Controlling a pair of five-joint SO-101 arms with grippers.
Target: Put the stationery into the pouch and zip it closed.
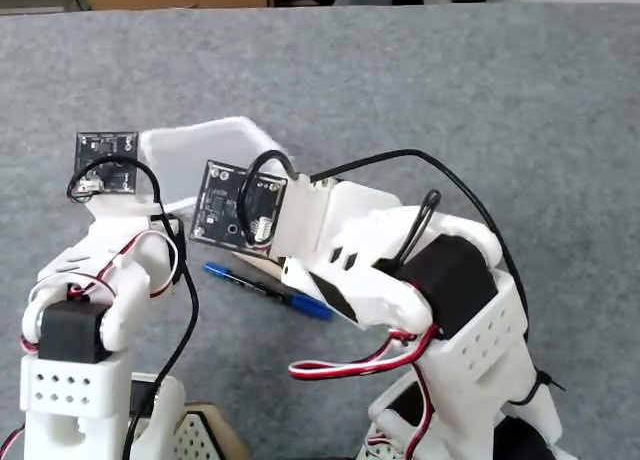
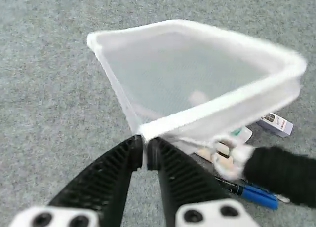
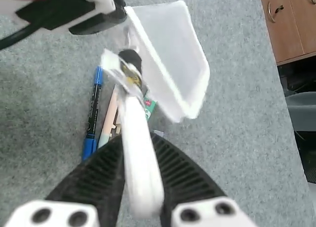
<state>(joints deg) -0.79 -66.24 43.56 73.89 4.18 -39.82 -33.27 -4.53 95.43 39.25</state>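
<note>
- The pouch, white and see-through, is lifted at one corner with its mouth wide open above the grey table.
- The left gripper has its jaws pressed together on that corner of the rim, with the white edge caught between the tips.
- A faint pale spot shows through the pouch wall; I cannot tell what it is, or whether it lies inside.
- The right gripper pinches a long white stick between its jaws.
- The stick's far end, dark with a yellowish band, sits at the pouch's open edge; I cannot tell if it has crossed the rim.
- In the high view the pouch lies just behind both wrist cameras, between the two arms.
- A blue pen lies flat on the table in front of the pouch, outside it.
- Just beside the pen lies a peach-coloured cutter, roughly parallel to it.
- A small green-and-white item rests near the pouch's lower edge, also outside.
- A small white box sits on the table close to the pouch's far corner.
- A wooden cabinet stands beyond the table's edge.
</note>
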